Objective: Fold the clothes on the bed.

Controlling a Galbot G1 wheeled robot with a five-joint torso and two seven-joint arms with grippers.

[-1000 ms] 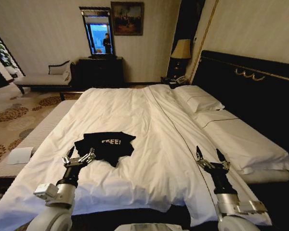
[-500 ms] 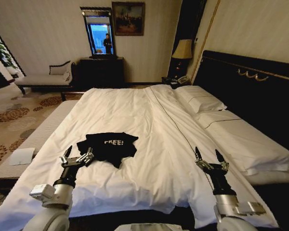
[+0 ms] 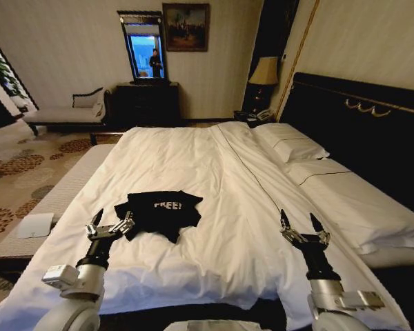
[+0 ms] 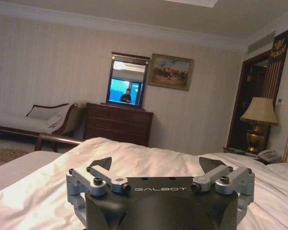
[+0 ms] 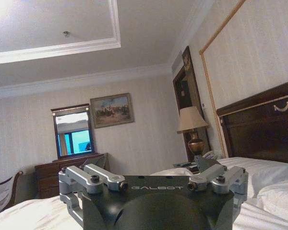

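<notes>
Far left, beyond the bed's edge: patterned carpet (image 3: 27,172), a white sheet of paper (image 3: 33,225) lying flat on the grey bench, pale chaise (image 3: 62,114) against the back wall. Left gripper (image 3: 110,223) low over the white duvet (image 3: 193,172), fingers spread wide, tips just short of the near-left edge of the black T-shirt (image 3: 160,212), not touching it. T-shirt lying crumpled on the left half of the bed (image 3: 372,131), small against it, white "FREE!" lettering (image 3: 168,205) facing up and readable. Behind, centre: dark dresser (image 3: 143,102) w/ mirror (image 3: 142,46) above, framed painting (image 3: 185,27) beside it. Right of centre: lamp (image 3: 264,72) on a nightstand, two white pillows (image 3: 290,143) at the dark headboard. Right gripper (image 3: 303,228) over the duvet's right part, well apart from the shirt, fingers also spread, holding nothing. "GALBOT" (image 4: 161,189) printed on the left gripper body in its wrist view; same on the right.
</notes>
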